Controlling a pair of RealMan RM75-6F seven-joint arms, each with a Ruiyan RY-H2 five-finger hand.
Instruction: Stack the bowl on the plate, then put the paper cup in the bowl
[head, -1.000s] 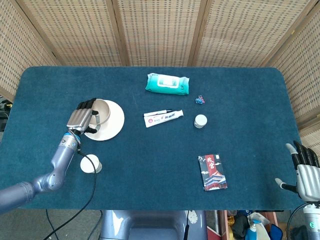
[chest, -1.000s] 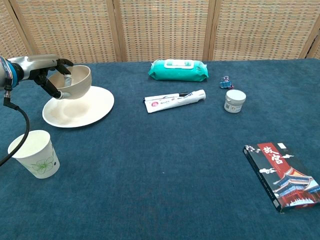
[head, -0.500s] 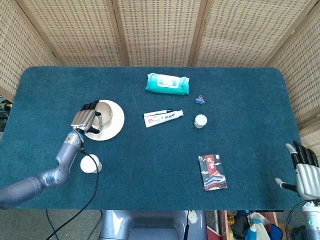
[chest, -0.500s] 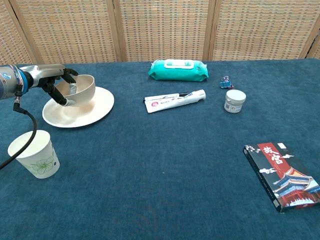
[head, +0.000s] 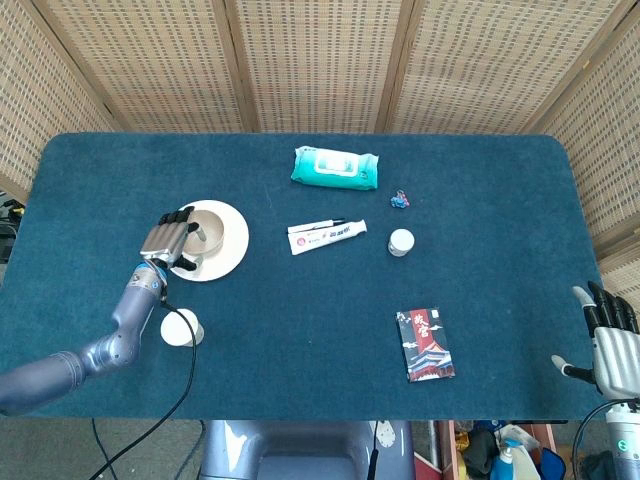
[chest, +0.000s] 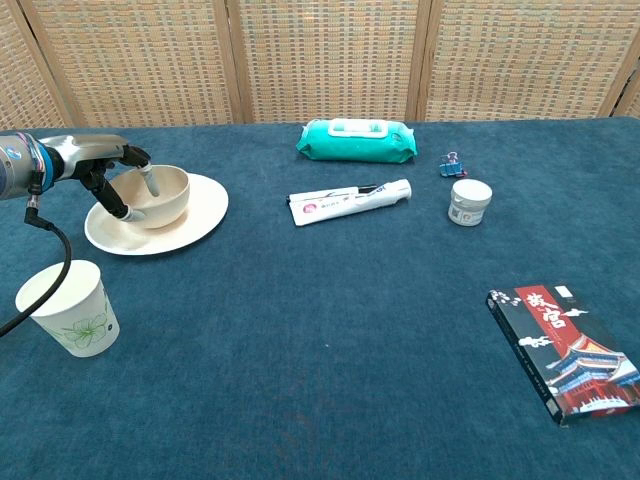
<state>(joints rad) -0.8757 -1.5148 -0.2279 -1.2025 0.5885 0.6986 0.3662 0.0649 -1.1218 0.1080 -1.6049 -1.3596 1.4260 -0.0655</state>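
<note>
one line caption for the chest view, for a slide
Left hand releases the bowl on the plate; paper cup waits nearby.

Two cameras on the robot cover one blue table (head: 300, 340) from different heights.

The head view looks steeply down from above the near edge, taking in the whole tabletop and the wicker screen (head: 320, 60) behind it. The chest view sits lower and closer, facing across the surface toward that screen. Both share the plate (head: 232, 237) (chest: 195, 215), wipes pack (head: 336, 167) (chest: 358, 140) and book (head: 426, 345) (chest: 565, 350).
</note>
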